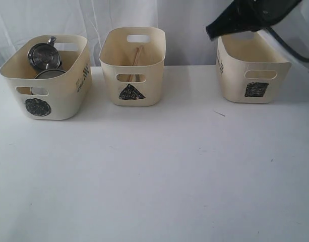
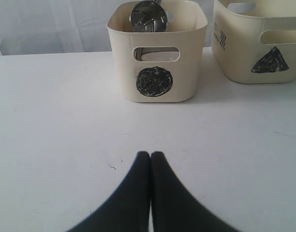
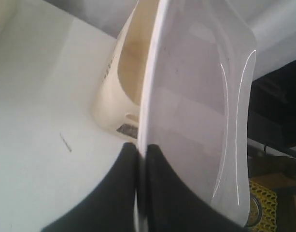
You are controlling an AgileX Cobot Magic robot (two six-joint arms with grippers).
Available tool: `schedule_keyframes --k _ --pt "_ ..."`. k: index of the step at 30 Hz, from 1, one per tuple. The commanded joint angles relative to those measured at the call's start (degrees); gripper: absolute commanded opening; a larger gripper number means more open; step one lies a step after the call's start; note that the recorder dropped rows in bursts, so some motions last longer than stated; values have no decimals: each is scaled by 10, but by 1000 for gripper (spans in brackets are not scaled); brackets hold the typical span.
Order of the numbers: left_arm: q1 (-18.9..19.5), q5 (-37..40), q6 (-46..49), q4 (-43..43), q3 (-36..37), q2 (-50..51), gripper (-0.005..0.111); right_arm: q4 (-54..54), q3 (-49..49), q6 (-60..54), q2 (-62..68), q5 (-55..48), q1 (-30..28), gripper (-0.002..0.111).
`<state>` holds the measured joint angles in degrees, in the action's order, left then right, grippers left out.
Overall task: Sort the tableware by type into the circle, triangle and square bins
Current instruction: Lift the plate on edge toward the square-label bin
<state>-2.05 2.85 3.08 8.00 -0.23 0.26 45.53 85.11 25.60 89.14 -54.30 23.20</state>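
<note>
My right gripper (image 3: 142,150) is shut on the rim of the big white plate (image 3: 196,96), held on edge above the square bin (image 1: 252,75), whose wall (image 3: 109,101) shows beside the plate. The right arm (image 1: 250,15) hangs dark over that bin. The circle bin (image 1: 48,96) holds a steel mug (image 1: 43,54) and another steel rim (image 1: 49,74). Wooden chopsticks (image 1: 135,55) lean inside the triangle bin (image 1: 131,75). My left gripper (image 2: 150,153) is shut and empty, high over the table in front of the circle bin (image 2: 157,82). It does not show in the exterior view.
The three tubs stand in a row at the back of the white table (image 1: 154,171), with a white curtain behind them. A small dark mark (image 1: 219,113) lies on the table near the square bin. The triangle bin (image 2: 263,48) sits beside the circle bin.
</note>
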Motion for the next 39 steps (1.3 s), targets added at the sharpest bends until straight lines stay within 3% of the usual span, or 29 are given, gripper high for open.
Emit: schedule_keyframes --k 1,6,13,30,39 --pt "2 1 -3 5 2 -3 0 27 96 -25 76 46 -53 0" --pt "2 1 -3 5 2 -3 0 0 196 -25 189 111 -97 0" --pt "2 1 -3 5 2 -3 0 -1 321 -16 311 152 -112 0" --pt "2 1 -3 5 2 -3 0 -77 354 -10 378 163 -118 0" --pt "2 1 -3 5 2 -3 0 -113 354 1 378 141 -118 29"
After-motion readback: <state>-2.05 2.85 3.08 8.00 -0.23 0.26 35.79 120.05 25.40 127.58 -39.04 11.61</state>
